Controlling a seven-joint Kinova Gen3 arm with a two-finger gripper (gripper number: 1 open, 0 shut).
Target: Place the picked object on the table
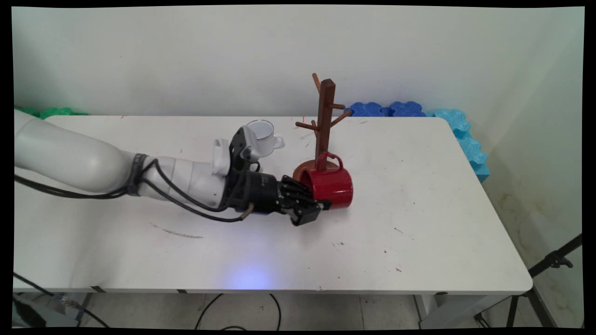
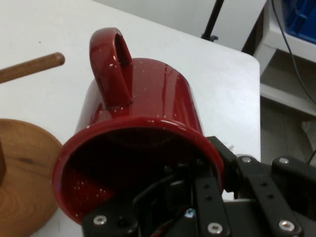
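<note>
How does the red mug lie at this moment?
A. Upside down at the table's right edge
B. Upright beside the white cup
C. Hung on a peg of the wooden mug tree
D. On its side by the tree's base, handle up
D: the red mug lies on its side by the wooden mug tree, handle up, with one finger of the gripper inside its rim.

You see the red enamel mug [image 1: 331, 185] lying sideways before the brown wooden mug tree [image 1: 324, 122] (white cup [image 1: 263, 137] behind-left), on the white table [image 1: 419, 209].
</note>
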